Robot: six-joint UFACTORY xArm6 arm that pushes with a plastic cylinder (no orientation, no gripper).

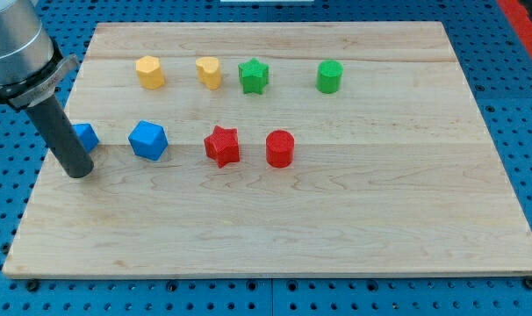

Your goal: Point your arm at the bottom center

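Bottom center (270, 259) is lying bare, on the near edge strip of the wooden surface (406, 228), with no block on it. My tip (78, 172) is sitting far off at the view's left, so from the tip the target is lying at about 4 o'clock. The arm is carrying no gripper, only the dark rod (62, 132), so there is nothing to be apart or together.

I am watching these risks:

- The small blue block (89, 136) is sitting at about 1 o'clock of my tip, partly hidden behind the rod. I cannot tell whether they are touching. Any upward drift at the start is going to nudge it.
- The blue hexagonal block (148, 140) is sitting at about 2 o'clock, near the tip. A flat sweep toward 3 o'clock, instead of a slanting one, is risking a scrape along its lower side.
- The red star (222, 146) and the red cylinder (280, 148) are standing at about 12 o'clock of the target. Overshooting upward while I am settling there is going to shove one of them.
- Overshooting toward 6 o'clock is taking the tip off the board's near edge.
- The two yellow blocks (149, 72) (209, 72), the green star (254, 76) and the green cylinder (329, 77) are standing well apart from any sensible path, so I am judging them safe.
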